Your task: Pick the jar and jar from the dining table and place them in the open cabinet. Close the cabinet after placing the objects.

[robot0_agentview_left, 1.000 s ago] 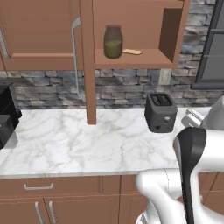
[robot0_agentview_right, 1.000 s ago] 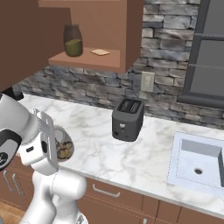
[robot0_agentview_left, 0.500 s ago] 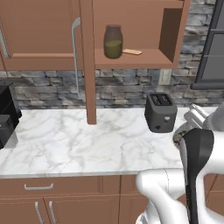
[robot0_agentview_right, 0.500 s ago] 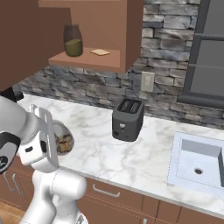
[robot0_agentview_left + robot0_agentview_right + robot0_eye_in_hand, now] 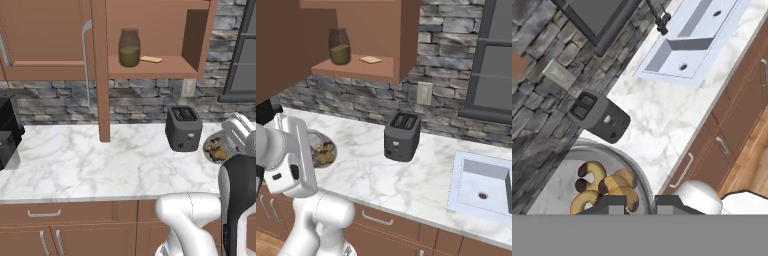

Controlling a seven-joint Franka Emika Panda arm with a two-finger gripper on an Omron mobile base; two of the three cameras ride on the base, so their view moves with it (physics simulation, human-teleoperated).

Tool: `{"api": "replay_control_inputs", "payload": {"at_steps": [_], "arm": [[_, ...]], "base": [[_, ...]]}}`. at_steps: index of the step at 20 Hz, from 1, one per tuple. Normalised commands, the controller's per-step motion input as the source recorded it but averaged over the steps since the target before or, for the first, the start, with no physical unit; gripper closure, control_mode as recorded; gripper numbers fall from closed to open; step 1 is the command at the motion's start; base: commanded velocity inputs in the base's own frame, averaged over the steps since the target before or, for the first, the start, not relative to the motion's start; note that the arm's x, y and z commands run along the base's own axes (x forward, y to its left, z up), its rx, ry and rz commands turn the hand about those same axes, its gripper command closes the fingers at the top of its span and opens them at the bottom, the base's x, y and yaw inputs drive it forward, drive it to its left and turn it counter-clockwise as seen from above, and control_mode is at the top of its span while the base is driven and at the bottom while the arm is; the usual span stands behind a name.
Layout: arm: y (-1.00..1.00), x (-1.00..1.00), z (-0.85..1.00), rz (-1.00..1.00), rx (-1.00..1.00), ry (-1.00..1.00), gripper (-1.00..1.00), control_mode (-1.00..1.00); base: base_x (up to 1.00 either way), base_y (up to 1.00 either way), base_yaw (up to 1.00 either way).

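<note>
Up in the open cabinet the green jar stands on the shelf; the fingers are closed on the clear jar, at four o'clock from the toaster, above the bench.

Stone backsplash (grey), marble counter
</note>
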Motion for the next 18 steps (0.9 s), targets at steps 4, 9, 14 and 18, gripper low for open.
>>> {"api": "replay_control_inputs", "payload": {"at_steps": [4, 9, 14, 18], "arm": [[0.00, -0.26, 0.40, -0.05, 0.07, -0.02, 1.00, -1.00], [0.02, -0.04, 0.43, -0.01, 0.11, 0.00, 1.00, -1.00], [0.21, 0.03, 0.36, 0.00, 0.13, -0.01, 1.00, -1.00], [0.16, 0.08, 0.16, -0.04, 0.10, -0.11, 1.00, -1.00]], "base": [[0.00, 0.00, 0.00], [0.00, 0.00, 0.00], [0.00, 0.00, 0.00], [0.00, 0.00, 0.00]]}}
